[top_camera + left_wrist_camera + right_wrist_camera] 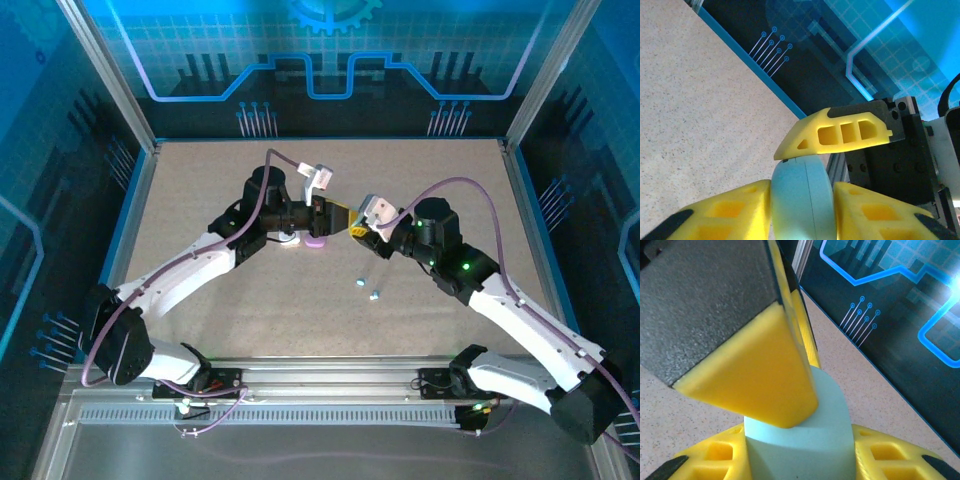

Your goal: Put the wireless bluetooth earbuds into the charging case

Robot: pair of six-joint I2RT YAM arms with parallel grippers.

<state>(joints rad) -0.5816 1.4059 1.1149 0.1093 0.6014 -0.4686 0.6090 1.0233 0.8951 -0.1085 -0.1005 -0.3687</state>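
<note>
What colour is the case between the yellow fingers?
Pale blue case; the left wrist view shows it best.

Two robot arms (190,265) (500,300), two tiny pale earbuds (359,283) (374,295), one pale blue charging case (802,200), one purple charging case (318,242).

1. The left arm (190,265) and the right arm (500,300) both reach in over the middle of the speckled beige table (450,190).
2. The left gripper (338,217) and the right gripper (358,229) meet there, yellow fingers touching; their jaws stand partly open, with the pale blue case between the fingers.
3. A purple rounded case (317,241) lies on the table just beside the left gripper, with a white rounded thing (288,238) near it, partly hidden by the arm.
4. Two tiny light blue earbuds (360,283) lie close together on the table, nearer the arm bases, apart from both grippers.
</note>
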